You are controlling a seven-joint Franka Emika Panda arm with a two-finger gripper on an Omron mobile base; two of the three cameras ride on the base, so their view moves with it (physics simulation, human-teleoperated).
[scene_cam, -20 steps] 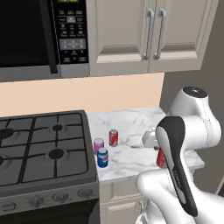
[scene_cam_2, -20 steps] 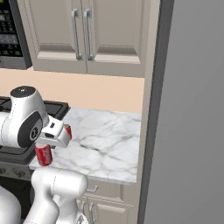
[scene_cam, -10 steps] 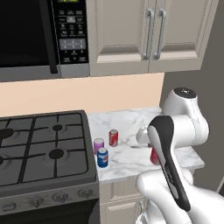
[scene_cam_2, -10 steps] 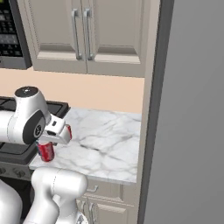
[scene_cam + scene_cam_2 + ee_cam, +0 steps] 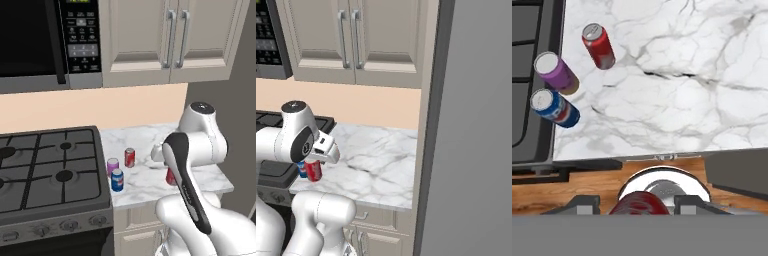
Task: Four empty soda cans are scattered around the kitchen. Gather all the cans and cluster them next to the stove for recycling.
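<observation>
Three soda cans stand on the marble counter by the stove's (image 5: 50,170) right edge: a purple one (image 5: 113,165), a blue one (image 5: 117,180) and a red one (image 5: 129,157). The hand view looks down on them as red (image 5: 598,46), purple (image 5: 556,72) and blue (image 5: 554,108), with the stove (image 5: 527,75) at its left. My gripper (image 5: 315,164) is shut on another red can (image 5: 313,171), held upright well above the counter's front edge, right of the three cans. Its silvery top (image 5: 662,190) sits between my fingertips (image 5: 587,202). In the left base view my forearm hides most of this can (image 5: 170,176).
A black microwave (image 5: 35,45) hangs above the stove, with beige wall cabinets (image 5: 170,40) to its right. A tall grey panel (image 5: 471,125) bounds the counter on the right. The marble counter (image 5: 376,165) stretches bare between the cans and that panel.
My arm has swung left along the counter with the red can in its grip, closer to the three cans by the stove. Those cans have not moved.
</observation>
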